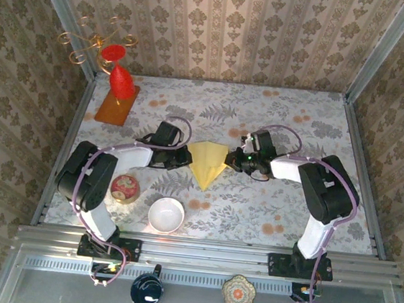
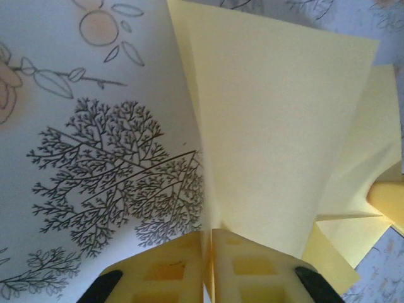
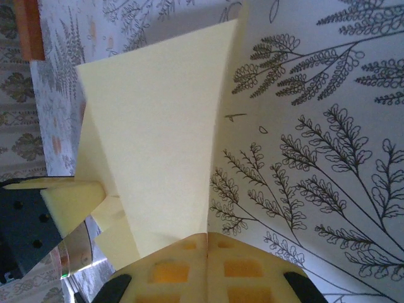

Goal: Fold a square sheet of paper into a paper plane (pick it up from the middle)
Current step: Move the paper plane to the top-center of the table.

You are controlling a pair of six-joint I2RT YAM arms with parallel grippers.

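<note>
Twice pinched over the counter [image 1: 276, 203].
Clamped the paper plane's [image 1: 207, 164] left edge in left pincer [image 1: 187, 157], right edge in right pincer [image 1: 231, 160]; aimed nose-first at the bases.

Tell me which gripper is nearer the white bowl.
Left. The left gripper is straight beyond the white bowl; the right gripper is beyond it and off to the right.

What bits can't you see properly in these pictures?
Top view: side edges of the paper plane, covered by the left gripper and right gripper.
Left wrist view: the plane's upper corner, cut off by the top edge.
Right wrist view: most of the orange board, cut off by the top edge.
</note>
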